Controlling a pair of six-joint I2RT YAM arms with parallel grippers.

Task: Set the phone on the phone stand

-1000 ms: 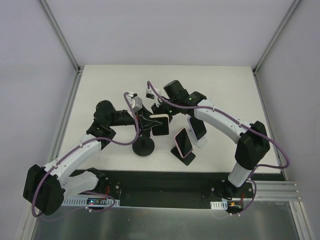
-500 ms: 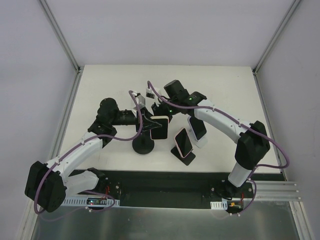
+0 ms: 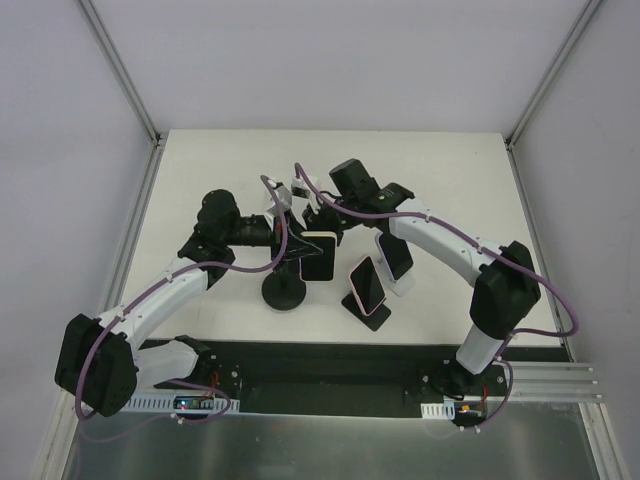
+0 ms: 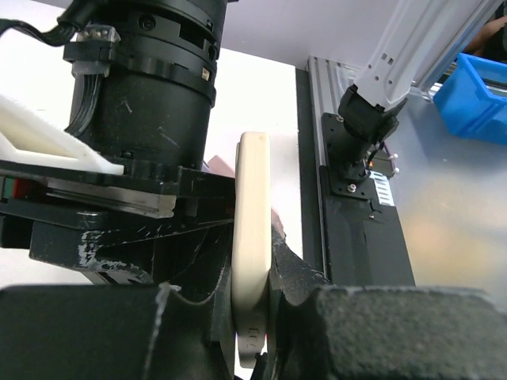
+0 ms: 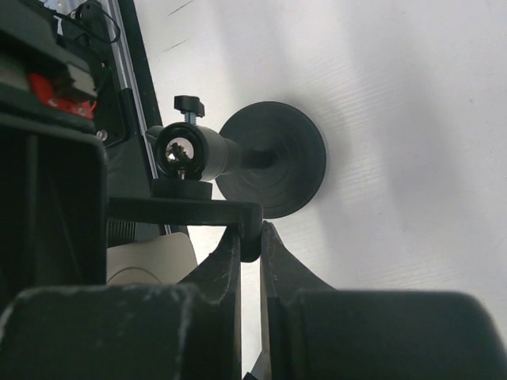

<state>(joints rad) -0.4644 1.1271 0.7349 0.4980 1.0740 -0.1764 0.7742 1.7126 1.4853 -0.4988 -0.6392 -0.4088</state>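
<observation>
A cream-cased phone (image 3: 320,255) with a dark screen is upright in my left gripper (image 3: 296,243), which is shut on its edge. In the left wrist view the phone (image 4: 253,237) shows edge-on between the fingers (image 4: 182,317). The black phone stand (image 3: 285,292) has a round base just left of the phone. My right gripper (image 3: 321,222) is shut on the stand's black bracket (image 5: 190,210). The right wrist view shows the stand's ball joint (image 5: 184,150), its round base (image 5: 277,158) and a corner of the phone (image 5: 150,257) beside the bracket.
Two other phones stand on holders to the right: a pink-edged one (image 3: 368,284) and a white-edged one (image 3: 398,262). The black rail (image 3: 330,365) with the arm bases runs along the table's near edge. Grey walls close in the table.
My left arm has shifted only a little, and its gripper has stayed shut on the phone. The phone and stand have barely shifted. The right arm has held still.
</observation>
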